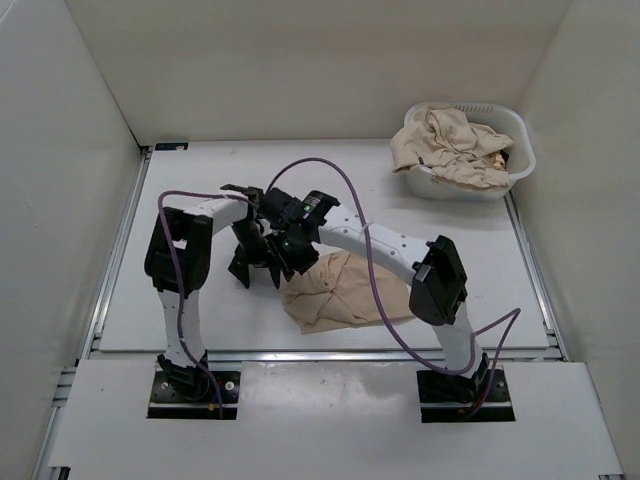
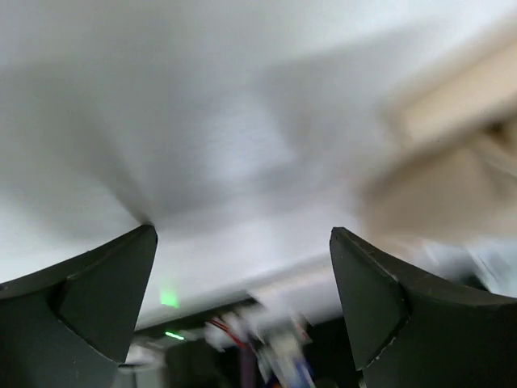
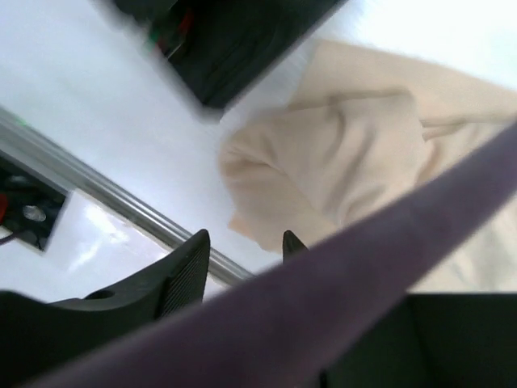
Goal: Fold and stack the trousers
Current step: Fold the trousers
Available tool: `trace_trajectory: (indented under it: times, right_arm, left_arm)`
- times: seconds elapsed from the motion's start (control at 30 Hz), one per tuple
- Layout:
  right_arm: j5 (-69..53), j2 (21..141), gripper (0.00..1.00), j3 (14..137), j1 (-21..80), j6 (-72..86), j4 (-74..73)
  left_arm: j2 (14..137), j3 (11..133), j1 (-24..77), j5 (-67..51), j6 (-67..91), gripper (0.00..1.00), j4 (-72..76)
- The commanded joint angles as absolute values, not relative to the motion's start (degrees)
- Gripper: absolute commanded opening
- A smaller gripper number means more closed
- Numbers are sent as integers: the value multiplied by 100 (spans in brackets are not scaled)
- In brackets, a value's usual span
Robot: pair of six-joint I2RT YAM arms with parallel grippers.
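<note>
While both arms are leaning in over the middle of the surface (image 1: 200, 170), one pair of trousers (image 1: 335, 290) is lying in a crumpled heap just right of their wrists, near the front edge. More tan trousers (image 1: 455, 145) are spilling over the rim of the laundry basket (image 1: 522, 150) at the far right corner. From above, the two wrists are overlapping so closely that the jaws are proving hard to tell apart. Through the left wrist camera, which is blurring badly, the left jaws are standing wide apart and gripping nothing. They are facing bare white with only a tan smear of cloth off to the right. Through the right wrist camera, the right jaws are showing a moderate gap with nothing caught in it. They are pointing down at a bunched lobe of the trousers beside the metal rail (image 3: 105, 194), while the purple cable (image 3: 388, 242) is crossing the lens and hiding most of one finger. Nothing is looking folded yet, so the step in hand is probably spreading this heap flat. Doing that well is likely meaning moving the crowded wrists apart first. Each set of jaws should then be pinching a true edge, waistband or hem rather than a loose fold, and drawing the cloth outward along the surface while keeping the cable from snagging it.
</note>
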State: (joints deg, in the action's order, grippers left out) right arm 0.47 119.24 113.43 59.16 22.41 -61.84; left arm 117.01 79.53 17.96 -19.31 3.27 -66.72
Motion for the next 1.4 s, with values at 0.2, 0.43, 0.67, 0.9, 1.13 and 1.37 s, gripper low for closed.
trace_trajectory:
  times: [0.2, 0.43, 0.67, 0.9, 1.13, 1.37]
  right_arm:
    - [1028, 8452, 54, 8565, 5073, 3133, -4220]
    - [1003, 7366, 52, 5716, 3754, 4307, -3604]
    - [1002, 7628, 50, 5108, 3577, 4491, -3252]
    - [896, 7629, 49, 4563, 3524, 4807, -2927]
    - [896, 7787, 49, 4210, 3524, 4860, -2795]
    - [1002, 7840, 49, 3806, 3524, 4860, -2742]
  left_arm:
    - [9863, 8376, 1905, 659, 0, 100, -5266]
    - [9666, 8078, 3794, 326, 0, 100, -5142]
    - [10414, 8209, 4131, -44, 0, 100, -4834]
    - [10582, 8262, 4131, -648, 0, 91, -4781]
    - [10960, 8586, 4053, -1186, 0, 14, -5212]
    - [10898, 8964, 2954, -1450, 0, 14, -5265]
